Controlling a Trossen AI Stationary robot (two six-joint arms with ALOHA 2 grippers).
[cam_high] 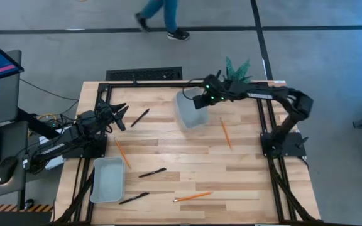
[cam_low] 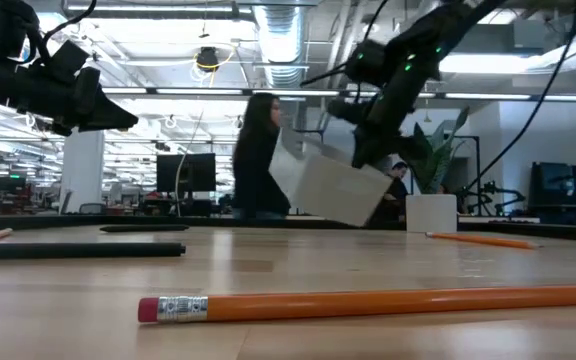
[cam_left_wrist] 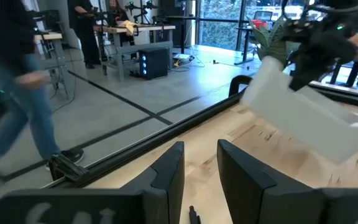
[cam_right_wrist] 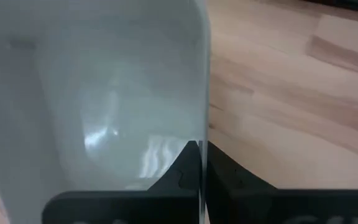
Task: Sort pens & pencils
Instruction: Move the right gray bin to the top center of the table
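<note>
The right tool (cam_high: pixel 197 99) is clamped tight on the rim of a grey tray (cam_high: pixel 190 112), and that tray hangs tilted in the air over the far middle of the tabletop (cam_high: pixel 187 154). In the right wrist view the thin wall runs straight down between the two dark fingers (cam_right_wrist: pixel 225 171), so it's an edge pinch, nothing more. That's the thing to watch: a pinch on one wall lets the tray swing, so I'd want it levelled and lowered slowly, set flat on bare wood clear of the pencil just beside it, then released only once the base sits.

Over on the other side, the left tool (cam_high: pixel 119 116) hovers above the tabletop's left edge, fingers partly apart with nothing between them, a black pen just ahead of it.

Now the count. Trays: two, the one in the air and a second grey tray (cam_high: pixel 108 180) lying flat at the near left corner, nothing in it that I can see. Pens (cam_high: pixel 139 117): three, one at far left by the left tool, one near the middle front, one near the front edge beside the resting tray. Pencils (cam_high: pixel 225 133): three, one right of the lifted tray, one on the left above the resting tray, one along the front. All six lie loose on the wood; none sorted yet.
</note>
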